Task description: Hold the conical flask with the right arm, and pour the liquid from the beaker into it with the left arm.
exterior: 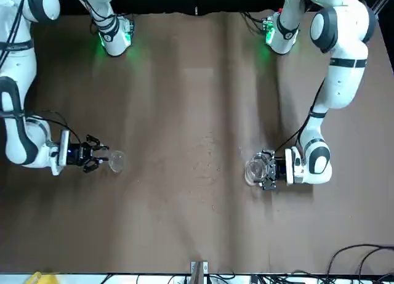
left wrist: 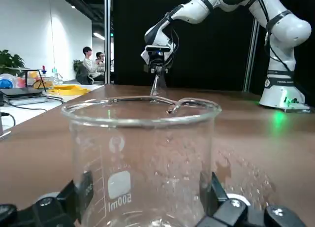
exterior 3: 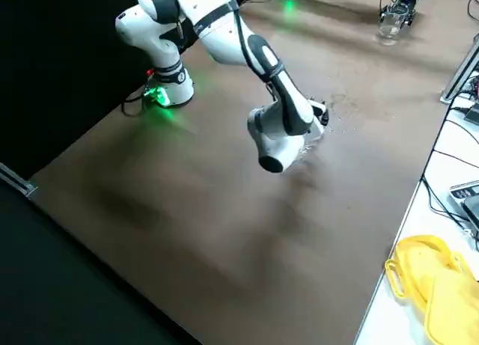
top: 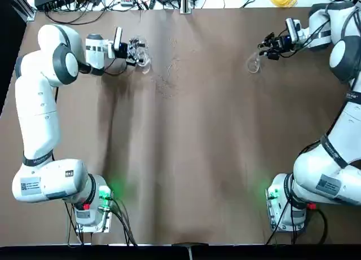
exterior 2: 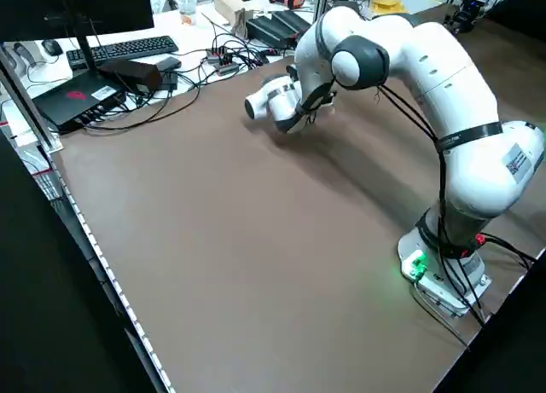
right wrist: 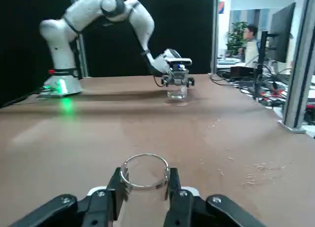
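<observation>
both jaws are clenched on glass: the left gripper (top: 137, 52) clasps the beaker (top: 142, 52) around its wall, standing on the table (top: 186, 147) at the far left, while the right gripper (top: 264, 50) pinches the flask (top: 253, 63) by its neck, upright at the far right, well apart.

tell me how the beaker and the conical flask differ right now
The beaker is wide and straight-sided with a pouring lip and printed markings; the conical flask has a narrow round mouth. The beaker stands between the left gripper's fingers, the flask's neck between the right gripper's fingers. In the top view the beaker is on the left, the flask on the right. Both are clear glass, upright on the brown table.
</observation>
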You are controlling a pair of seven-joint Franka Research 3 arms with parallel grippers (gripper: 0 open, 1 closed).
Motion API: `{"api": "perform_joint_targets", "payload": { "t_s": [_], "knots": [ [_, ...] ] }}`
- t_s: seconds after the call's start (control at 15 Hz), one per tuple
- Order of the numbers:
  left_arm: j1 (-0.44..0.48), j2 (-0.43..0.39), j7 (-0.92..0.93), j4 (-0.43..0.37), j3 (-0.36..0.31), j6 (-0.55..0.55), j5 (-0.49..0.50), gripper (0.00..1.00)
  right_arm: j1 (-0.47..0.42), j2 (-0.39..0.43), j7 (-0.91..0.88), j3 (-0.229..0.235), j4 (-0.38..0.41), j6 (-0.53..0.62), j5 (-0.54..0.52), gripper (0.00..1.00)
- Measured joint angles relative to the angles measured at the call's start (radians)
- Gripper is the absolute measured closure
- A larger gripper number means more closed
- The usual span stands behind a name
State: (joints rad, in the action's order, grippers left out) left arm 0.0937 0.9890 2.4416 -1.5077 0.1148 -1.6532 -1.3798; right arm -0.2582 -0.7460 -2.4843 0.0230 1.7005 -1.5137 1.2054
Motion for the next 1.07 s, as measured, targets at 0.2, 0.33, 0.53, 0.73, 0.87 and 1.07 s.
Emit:
{"api": "perform_joint_targets", "payload": {
  "t_s": [0.2, 0.33, 0.53, 0.73, 0.87, 1.07],
  "knots": [
    [-0.054, -0.062, -0.090, 0.004, 0.000, -0.042, 0.000, 0.02, 0.085, 0.006, 0.000, -0.003, 0.027, -0.093, 0.127, 0.61],
    [-0.098, -0.103, -0.129, 0.005, -0.001, -0.083, 0.000, 0.02, 0.163, 0.017, 0.000, -0.006, 0.050, -0.183, 0.221, 0.61],
    [-0.166, -0.154, -0.188, 0.005, 0.000, -0.164, 0.001, 0.02, 0.287, 0.040, 0.000, -0.008, 0.077, -0.311, 0.355, 0.61],
    [-0.230, -0.185, -0.263, 0.005, 0.000, -0.245, 0.001, 0.02, 0.388, 0.049, 0.000, -0.007, 0.087, -0.398, 0.460, 0.61],
    [-0.280, -0.208, -0.343, 0.005, -0.001, -0.301, 0.001, 0.02, 0.436, 0.066, 0.000, -0.007, 0.125, -0.439, 0.518, 0.61],
    [-0.316, -0.232, -0.416, 0.005, -0.001, -0.359, 0.002, 0.02, 0.490, 0.086, -0.001, -0.006, 0.159, -0.477, 0.604, 0.61]
  ]
}}
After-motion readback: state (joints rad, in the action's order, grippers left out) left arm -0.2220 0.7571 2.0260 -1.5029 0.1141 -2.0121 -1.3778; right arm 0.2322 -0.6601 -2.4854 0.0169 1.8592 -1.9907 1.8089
